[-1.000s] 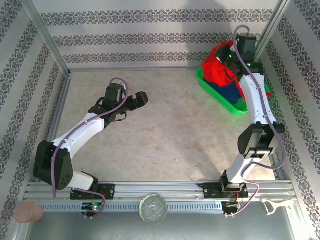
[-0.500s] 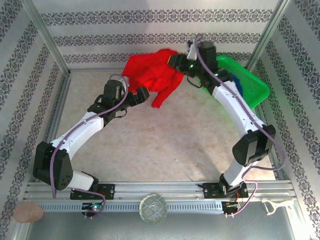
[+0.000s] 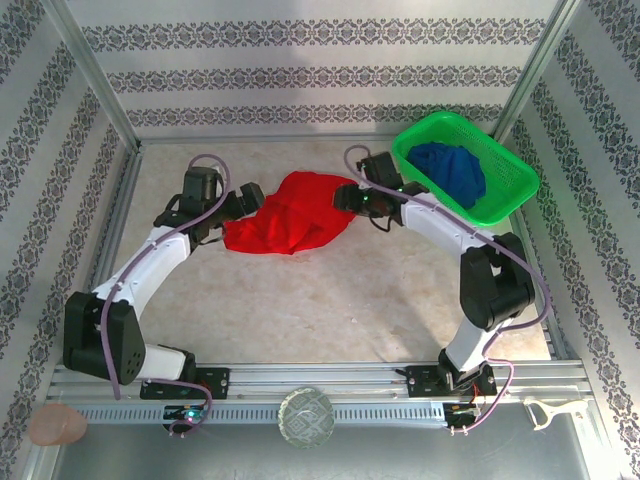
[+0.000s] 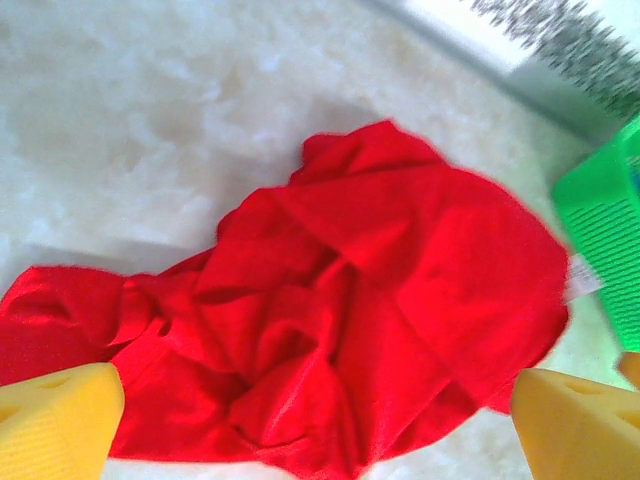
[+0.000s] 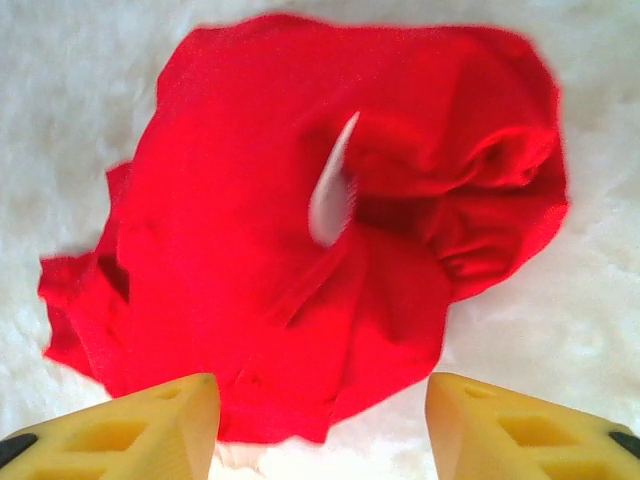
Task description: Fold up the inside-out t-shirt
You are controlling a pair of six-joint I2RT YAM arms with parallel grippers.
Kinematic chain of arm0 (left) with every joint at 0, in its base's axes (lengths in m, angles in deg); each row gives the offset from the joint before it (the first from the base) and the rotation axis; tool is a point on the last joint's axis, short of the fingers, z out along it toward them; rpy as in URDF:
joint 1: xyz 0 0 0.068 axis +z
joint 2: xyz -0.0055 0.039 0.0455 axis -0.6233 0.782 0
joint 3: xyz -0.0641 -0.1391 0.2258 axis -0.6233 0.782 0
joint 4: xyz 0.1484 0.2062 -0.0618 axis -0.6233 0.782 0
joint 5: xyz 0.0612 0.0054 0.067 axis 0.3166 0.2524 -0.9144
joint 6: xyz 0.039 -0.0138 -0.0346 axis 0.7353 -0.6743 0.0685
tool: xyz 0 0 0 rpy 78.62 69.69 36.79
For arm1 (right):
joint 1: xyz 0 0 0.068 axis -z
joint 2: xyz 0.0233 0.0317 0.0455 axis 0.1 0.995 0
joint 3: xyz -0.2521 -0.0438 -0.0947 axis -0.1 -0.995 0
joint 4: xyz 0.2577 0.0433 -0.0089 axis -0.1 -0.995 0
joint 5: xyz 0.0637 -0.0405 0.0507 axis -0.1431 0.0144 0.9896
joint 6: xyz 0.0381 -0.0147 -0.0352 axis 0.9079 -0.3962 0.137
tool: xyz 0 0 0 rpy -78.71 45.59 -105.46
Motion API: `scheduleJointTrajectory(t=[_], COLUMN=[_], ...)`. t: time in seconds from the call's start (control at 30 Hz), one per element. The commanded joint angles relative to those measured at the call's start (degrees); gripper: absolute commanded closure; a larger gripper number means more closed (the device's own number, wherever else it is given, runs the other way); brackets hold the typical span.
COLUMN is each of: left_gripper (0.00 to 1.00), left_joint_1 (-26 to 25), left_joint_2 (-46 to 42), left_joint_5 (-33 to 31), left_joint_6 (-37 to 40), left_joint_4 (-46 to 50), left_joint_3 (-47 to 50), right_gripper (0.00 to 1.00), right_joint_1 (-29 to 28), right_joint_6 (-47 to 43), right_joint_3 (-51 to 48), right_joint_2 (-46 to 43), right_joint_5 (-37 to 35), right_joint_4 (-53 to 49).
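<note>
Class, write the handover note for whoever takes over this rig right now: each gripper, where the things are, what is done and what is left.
Left gripper: open, holding nothing, at the red t-shirt's left edge.
Right gripper: open, holding nothing, at its right edge.
Shirt: crumpled heap on the table, white tag showing.
Dark blue garment: in the green basket.
Done: shirt is on the table.
Left: spread it flat, then fold.

Robot lab enclosure, aluminium frame rails (image 3: 330, 378), patterned wall panels (image 3: 300, 70), marbled tabletop (image 3: 320, 290)
</note>
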Motion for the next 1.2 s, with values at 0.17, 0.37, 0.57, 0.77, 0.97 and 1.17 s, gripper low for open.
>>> scheduleJointTrajectory(t=[0.17,0.37,0.57,0.77,0.97,1.17], left_gripper=[0.01,0.01,0.01,0.01,0.01,0.01], left_joint_1=[0.28,0.33,0.47,0.77,1.24,1.40], left_joint_2=[7.40,9.21,6.96,5.68,4.74,4.22], left_joint_5=[-1.23,-1.10,-1.74,-1.48,-1.37,-0.58], left_joint_6=[4.27,4.24,4.16,3.68,3.96,4.77], left_joint_4=[5.47,5.98,6.70,6.88,6.93,6.29], left_joint_3=[0.85,-0.78,-0.43,0.07,0.43,0.61], right_gripper=[0.36,0.31,0.29,0.55,1.00,1.00], right_joint_1=[-9.98,-12.21,-13.38,-13.22,-10.01,-2.66], right_joint_6=[-12.84,-16.17,-19.20,-20.65,-20.60,-12.97], right_joint_3=[0.88,3.11,7.33,14.46,19.00,15.82], right_joint_2=[-0.75,3.76,10.14,16.34,10.28,-6.78], right_joint_5=[-14.95,-21.35,-26.33,-29.75,-25.03,-10.27], right_joint_4=[-6.94,-8.13,-8.76,-10.81,-13.72,-10.18])
